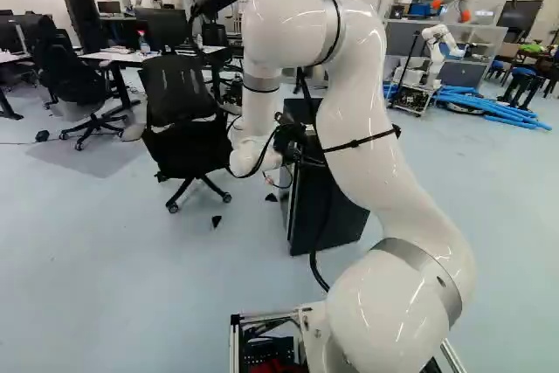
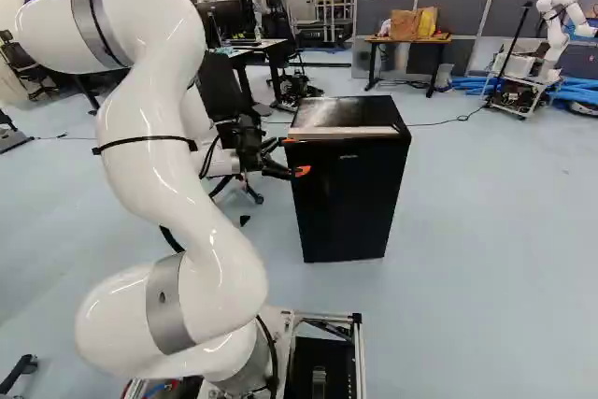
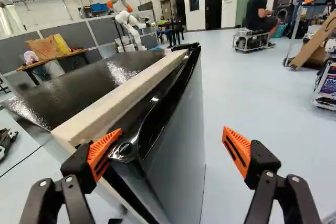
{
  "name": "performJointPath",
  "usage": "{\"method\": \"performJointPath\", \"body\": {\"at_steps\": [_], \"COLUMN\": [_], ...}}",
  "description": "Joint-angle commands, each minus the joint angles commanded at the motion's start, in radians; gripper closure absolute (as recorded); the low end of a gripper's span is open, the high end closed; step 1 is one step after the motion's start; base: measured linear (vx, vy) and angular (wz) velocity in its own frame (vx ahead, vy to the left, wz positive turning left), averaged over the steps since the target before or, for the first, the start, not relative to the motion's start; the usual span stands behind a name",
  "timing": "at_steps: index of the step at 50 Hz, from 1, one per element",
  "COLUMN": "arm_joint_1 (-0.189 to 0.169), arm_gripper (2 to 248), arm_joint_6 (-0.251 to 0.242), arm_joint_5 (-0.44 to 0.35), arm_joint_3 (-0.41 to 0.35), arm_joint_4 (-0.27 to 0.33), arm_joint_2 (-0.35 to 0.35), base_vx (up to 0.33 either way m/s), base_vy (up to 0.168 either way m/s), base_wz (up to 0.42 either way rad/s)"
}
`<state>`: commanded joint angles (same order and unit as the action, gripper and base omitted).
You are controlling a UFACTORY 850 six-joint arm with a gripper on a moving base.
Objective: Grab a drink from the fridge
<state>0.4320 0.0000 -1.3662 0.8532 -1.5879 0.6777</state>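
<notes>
Standing upright on pale floor point(image 2: 486, 259) in right base view: black fridge point(image 2: 348, 198). Gripper point(image 2: 294, 155) at its upper corner, fingers wide apart, nothing held; one orange pad point(image 3: 102, 152) overlaps corner, contact unclear.

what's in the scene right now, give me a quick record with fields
target: black fridge, upright on the floor
door: no wide opening visible; cannot tell if slightly ajar
trim: pale strip along the fridge's top, beside the door
hand: open, holding nothing
finger placement: one orange pad by the door's near top corner, the other out in front of the door; touch unclear
fridge contents: hidden
nearby: black office chair left of the fridge in the left base view
</notes>
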Motion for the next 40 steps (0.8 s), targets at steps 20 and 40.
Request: {"method": "performJointPath", "body": {"at_steps": [20,40], "arm_joint_1": [0.000,0.000], "arm_gripper": [3,3], "arm_joint_6": [0.000,0.000], "arm_joint_5": [0.000,0.000], "arm_joint_3": [0.000,0.000], "arm_joint_4": [-0.065,-0.130], "arm_joint_2": [0.000,0.000], "base_vx": [0.000,0.000], "base_vy": [0.000,0.000], "base_wz": [0.000,0.000]}}
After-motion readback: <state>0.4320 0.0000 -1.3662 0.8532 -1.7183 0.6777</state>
